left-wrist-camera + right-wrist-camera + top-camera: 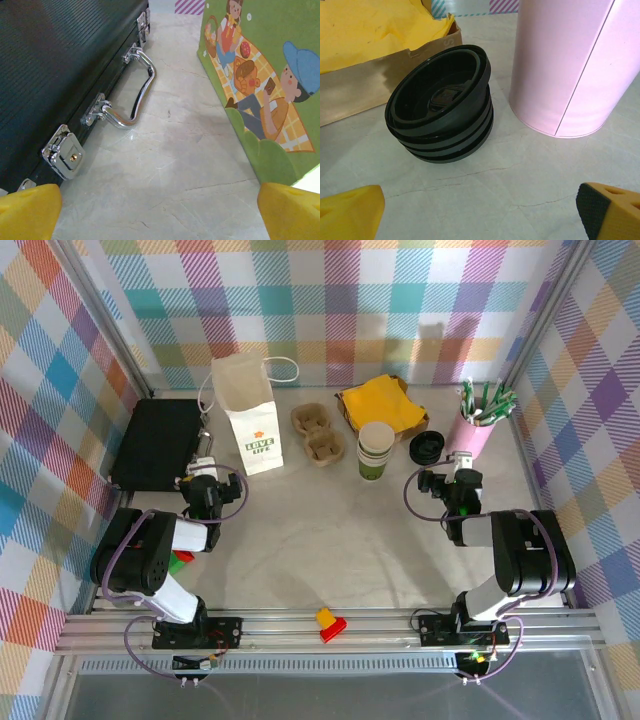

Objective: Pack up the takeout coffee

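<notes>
The takeout coffee's green cups with cream-white rims stand in one stack, mid-table. A stack of black lids lies just right of it. My left gripper is open over bare table between a black case and a white paper bag. My right gripper is open, low on the table, just short of the lids and a pink cup.
The pink cup holds green-white straws. A box of yellow napkins and a cardboard two-cup carrier sit at the back. The case has a chrome handle. A red-yellow piece lies on the front rail.
</notes>
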Motion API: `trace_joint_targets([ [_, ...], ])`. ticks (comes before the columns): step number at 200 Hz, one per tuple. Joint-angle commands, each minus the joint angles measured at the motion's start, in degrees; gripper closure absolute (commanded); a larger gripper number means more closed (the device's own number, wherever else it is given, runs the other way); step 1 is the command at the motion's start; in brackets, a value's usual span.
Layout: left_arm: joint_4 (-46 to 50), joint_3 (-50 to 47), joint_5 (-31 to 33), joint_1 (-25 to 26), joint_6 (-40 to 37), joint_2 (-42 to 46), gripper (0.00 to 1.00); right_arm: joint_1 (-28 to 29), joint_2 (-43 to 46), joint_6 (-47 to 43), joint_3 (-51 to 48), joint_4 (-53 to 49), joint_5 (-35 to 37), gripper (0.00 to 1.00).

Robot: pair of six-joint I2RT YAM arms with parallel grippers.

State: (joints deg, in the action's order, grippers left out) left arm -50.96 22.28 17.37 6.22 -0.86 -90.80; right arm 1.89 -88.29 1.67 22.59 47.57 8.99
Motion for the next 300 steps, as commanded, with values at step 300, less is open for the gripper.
trace_joint_targets([
  [300, 82.96, 26.52, -4.30, 0.12, 28.47, 35.63, 0.00, -2.06, 23.02, 32.43, 38.91, -88.84, -14.96, 0.01],
])
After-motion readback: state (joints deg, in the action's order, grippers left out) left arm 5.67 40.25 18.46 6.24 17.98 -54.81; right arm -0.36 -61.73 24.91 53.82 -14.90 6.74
